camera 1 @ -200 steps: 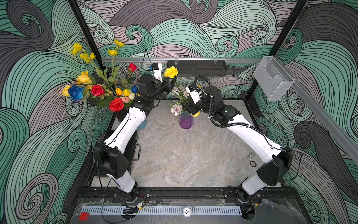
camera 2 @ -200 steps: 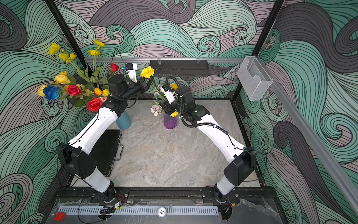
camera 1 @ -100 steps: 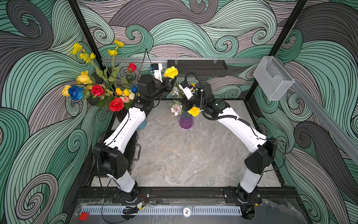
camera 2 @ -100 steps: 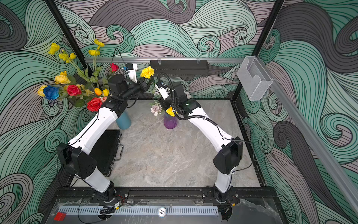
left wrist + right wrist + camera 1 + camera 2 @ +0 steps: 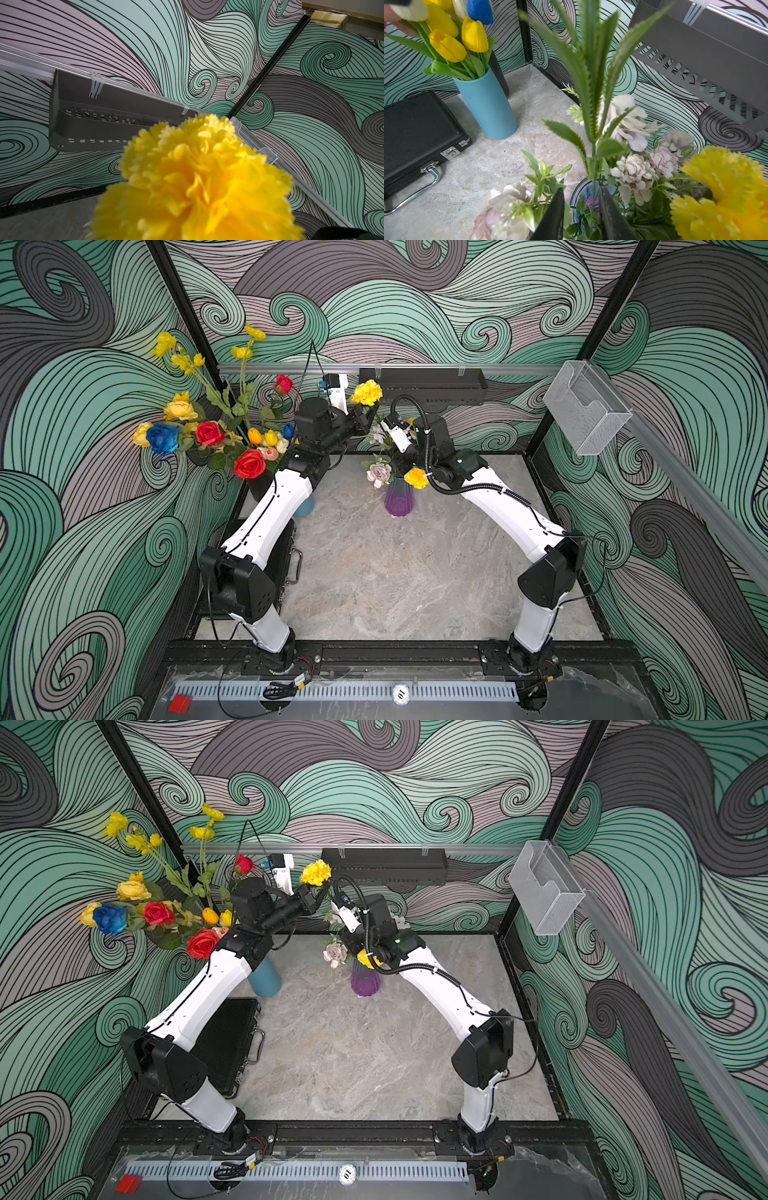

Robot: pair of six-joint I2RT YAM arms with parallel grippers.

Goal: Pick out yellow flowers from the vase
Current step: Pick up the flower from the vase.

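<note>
- Reaching from the front edge, my two arms stretch over the bare stone-patterned table (image 5: 374,593). A black case (image 5: 232,1036) lies shut under my left arm, clear of the work.
- Mid-table stands the purple vase (image 5: 398,499). It holds pale flowers (image 5: 633,172) and a second yellow bloom (image 5: 726,197) low at its rim, not yet taken.
- My right gripper (image 5: 581,191) hovers just above the vase mouth. Its fingers are narrowly apart on either side of a leafy green stem (image 5: 591,104), not touching it. I judge it is there to steady or guide the stem.
- Higher and farther back, my left gripper (image 5: 366,416) is closed just beneath the yellow flower (image 5: 366,392), whose ruffled head fills my left wrist view. I take this to be the same stem. Its foot seems to reach into the vase, so the flower is not fully out.
- Toward the back left corner, a blue vase (image 5: 485,104) holds yellow tulips (image 5: 446,45). Beyond it, a big mixed bouquet (image 5: 199,435) leans against the wall.
</note>
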